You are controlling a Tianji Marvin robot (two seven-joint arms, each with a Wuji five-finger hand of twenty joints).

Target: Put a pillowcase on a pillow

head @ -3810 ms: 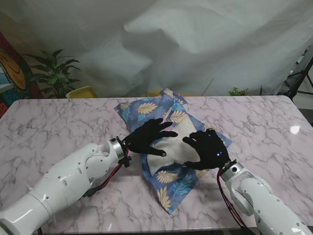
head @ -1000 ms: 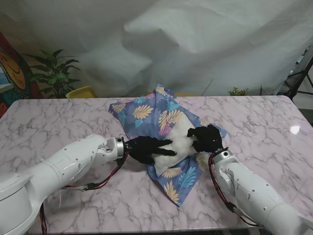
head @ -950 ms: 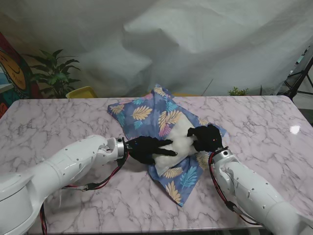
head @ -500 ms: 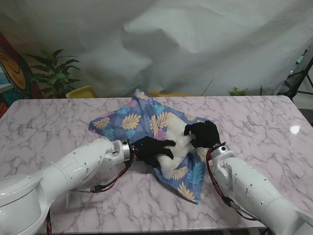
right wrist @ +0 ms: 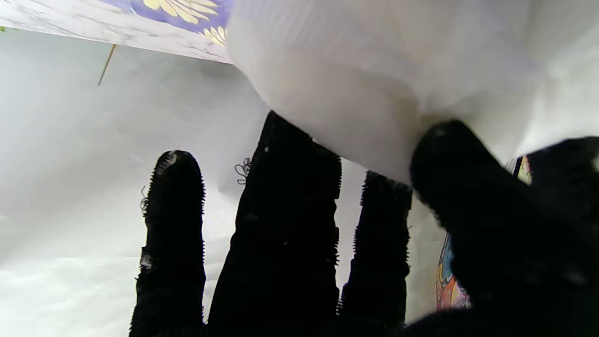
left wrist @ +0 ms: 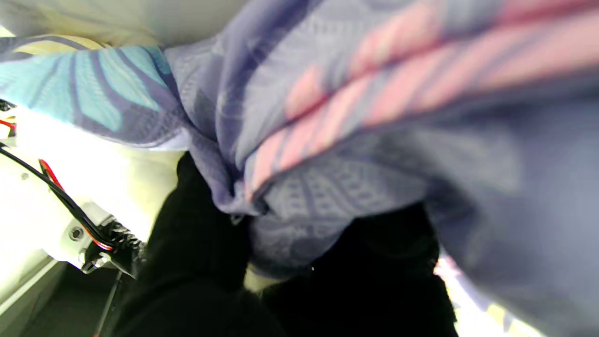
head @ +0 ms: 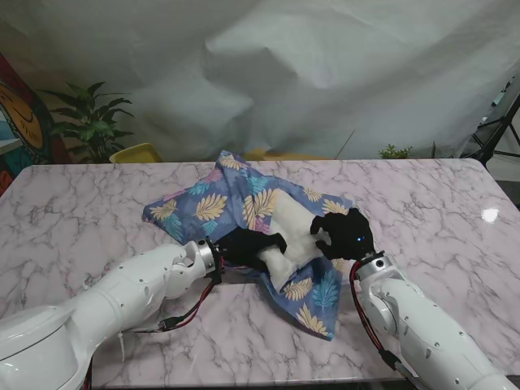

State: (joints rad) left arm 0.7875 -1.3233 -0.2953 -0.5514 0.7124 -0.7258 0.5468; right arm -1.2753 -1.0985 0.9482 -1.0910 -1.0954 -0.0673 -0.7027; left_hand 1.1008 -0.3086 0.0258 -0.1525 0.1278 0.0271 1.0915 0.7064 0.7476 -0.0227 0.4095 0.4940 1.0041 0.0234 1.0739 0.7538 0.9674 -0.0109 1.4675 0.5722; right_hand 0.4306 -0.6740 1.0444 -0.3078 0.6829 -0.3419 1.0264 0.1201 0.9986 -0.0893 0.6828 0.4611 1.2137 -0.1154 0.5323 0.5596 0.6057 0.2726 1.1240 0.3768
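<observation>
A broad marble-patterned table (head: 97, 211), pinkish white with grey veining, runs nearly the full width of the room. Its far edge sits close against a hanging white backdrop. Near the middle of the top, a blue pillowcase (head: 231, 203) printed with yellow, teal and pink leaves lies spread and rumpled; one corner points toward ten o'clock, another trails toward five o'clock, near the front edge. A white pillow (head: 294, 236) rests on that fabric, partly wrapped by it, just toward three o'clock of the table's centre. A small bright glare sits on the marble (head: 490, 215) far out at three o'clock.
</observation>
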